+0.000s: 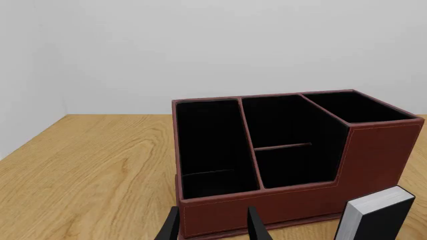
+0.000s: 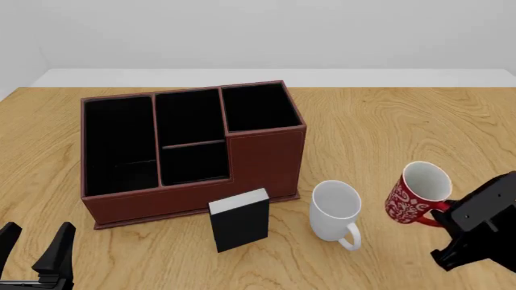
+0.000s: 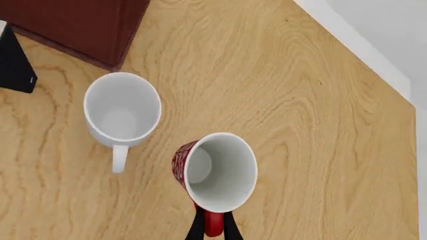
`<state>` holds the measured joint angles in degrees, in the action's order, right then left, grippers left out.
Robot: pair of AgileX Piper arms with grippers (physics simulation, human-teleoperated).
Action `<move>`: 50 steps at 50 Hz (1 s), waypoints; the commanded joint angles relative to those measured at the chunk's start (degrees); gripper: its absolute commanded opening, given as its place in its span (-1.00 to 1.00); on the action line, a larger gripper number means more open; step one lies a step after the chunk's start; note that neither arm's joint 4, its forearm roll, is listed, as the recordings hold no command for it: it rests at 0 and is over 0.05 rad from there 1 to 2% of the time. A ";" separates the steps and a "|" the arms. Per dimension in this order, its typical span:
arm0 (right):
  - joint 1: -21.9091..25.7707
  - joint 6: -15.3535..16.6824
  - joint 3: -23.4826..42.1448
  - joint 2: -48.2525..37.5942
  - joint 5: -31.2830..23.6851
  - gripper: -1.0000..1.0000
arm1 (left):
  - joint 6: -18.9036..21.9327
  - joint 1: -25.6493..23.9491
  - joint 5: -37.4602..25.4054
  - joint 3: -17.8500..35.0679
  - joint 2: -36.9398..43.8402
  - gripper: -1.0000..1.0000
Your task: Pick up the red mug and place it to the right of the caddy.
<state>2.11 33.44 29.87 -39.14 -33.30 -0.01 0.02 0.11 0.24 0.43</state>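
white mug (image 2: 334,209), black box (image 2: 239,220), wooden table (image 2: 387,127)

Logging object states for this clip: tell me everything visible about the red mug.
The red mug is glossy red with a white swirl pattern, white inside, empty. It is tilted, mouth up and leaning away from the white mug, apparently lifted. The right pincer grips its red handle. It sits right of the white mug, not touching it.

I can see the right gripper's (image 3: 212,231) tips; the picture edge cuts only their bases. The small black box with a white top (image 1: 375,215) is whole in the front view.
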 commanded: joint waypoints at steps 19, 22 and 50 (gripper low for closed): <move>3.65 1.37 28.15 -27.58 8.10 -1.00 | 0.00 0.00 0.00 0.00 0.00 1.00; 4.54 1.03 29.87 -29.92 8.71 -1.00 | 0.00 0.00 0.00 0.00 0.00 1.00; 8.99 0.75 37.86 -49.81 14.92 -1.00 | 0.00 0.00 0.00 0.00 0.00 1.00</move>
<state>10.12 35.19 64.48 -82.68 -20.31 -0.01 0.02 0.11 0.24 0.43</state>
